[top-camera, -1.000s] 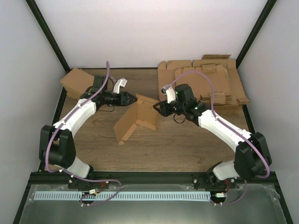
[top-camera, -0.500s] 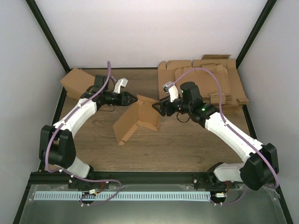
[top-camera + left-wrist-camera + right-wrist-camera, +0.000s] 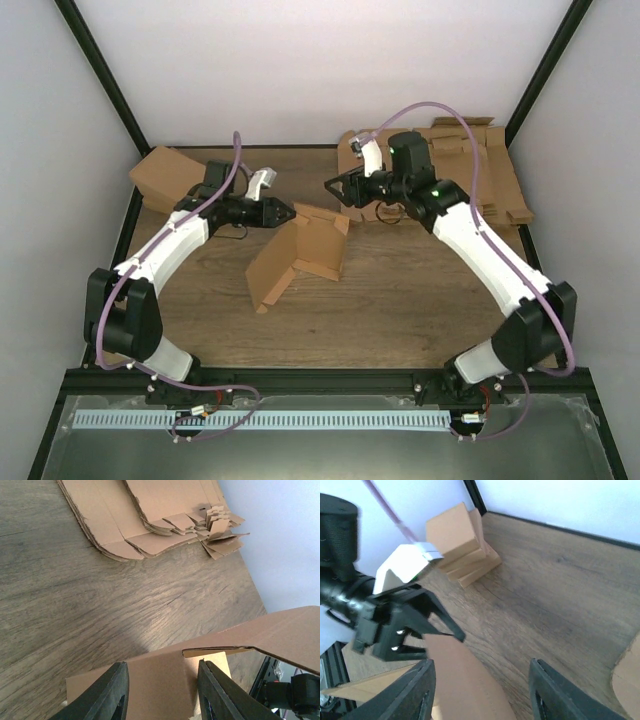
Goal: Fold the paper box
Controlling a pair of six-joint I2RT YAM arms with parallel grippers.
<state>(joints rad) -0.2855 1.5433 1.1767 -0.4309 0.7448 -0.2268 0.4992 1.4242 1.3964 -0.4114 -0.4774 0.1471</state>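
Observation:
The paper box (image 3: 305, 250) stands partly folded in the middle of the table, with one panel upright and a flap trailing toward the front left. My left gripper (image 3: 290, 212) is at its upper left corner. In the left wrist view its fingers (image 3: 112, 692) stand apart, with the brown panel (image 3: 280, 630) lying across the gap beyond them and not pinched. My right gripper (image 3: 330, 187) hangs open above and behind the box, holding nothing. The right wrist view looks down on the box (image 3: 465, 690) and on the left gripper (image 3: 440, 640).
A thick pile of flat cardboard sheets (image 3: 470, 180) lies at the back right, also seen from the left wrist (image 3: 140, 515). A pile of folded cartons (image 3: 165, 175) sits at the back left (image 3: 462, 545). Black frame posts and white walls surround the table.
My right gripper let go of the box's right side, opened, and rose back toward the rear. The left gripper stayed at the box's corner.

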